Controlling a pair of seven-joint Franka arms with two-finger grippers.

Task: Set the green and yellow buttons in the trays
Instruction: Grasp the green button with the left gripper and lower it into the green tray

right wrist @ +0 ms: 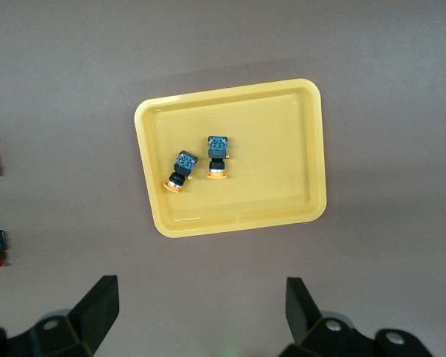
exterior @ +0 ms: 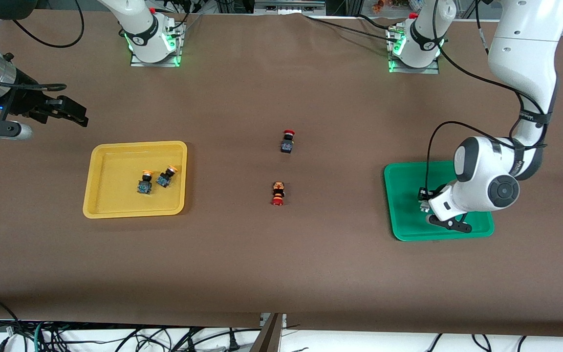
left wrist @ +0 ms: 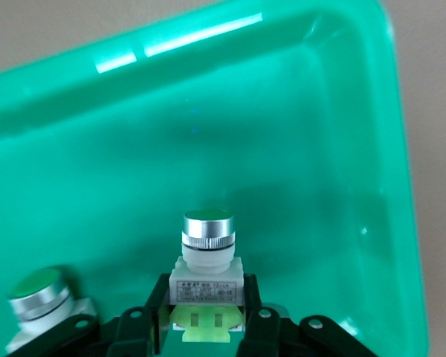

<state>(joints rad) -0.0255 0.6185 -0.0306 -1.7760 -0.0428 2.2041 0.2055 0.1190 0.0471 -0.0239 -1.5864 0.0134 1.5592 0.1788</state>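
Observation:
The green tray [exterior: 403, 195] lies at the left arm's end of the table. My left gripper [exterior: 425, 204] is down inside it. In the left wrist view my left gripper [left wrist: 207, 288] is shut on the whitish body of a green button [left wrist: 207, 232] held on its side low in the green tray. A second green button [left wrist: 36, 296] lies beside it in the tray. The yellow tray [exterior: 110, 161] holds two yellow buttons [exterior: 145, 182] [exterior: 166, 176] lying side by side. My right gripper [exterior: 77, 115] is open and empty, up over bare table by that tray.
A red-capped black button [exterior: 287, 141] and a red-capped orange-black button [exterior: 278, 193] lie mid-table between the trays. The right wrist view shows the yellow tray [right wrist: 230, 93], its two buttons [right wrist: 181, 171] [right wrist: 217, 156], and my open right gripper [right wrist: 201, 297].

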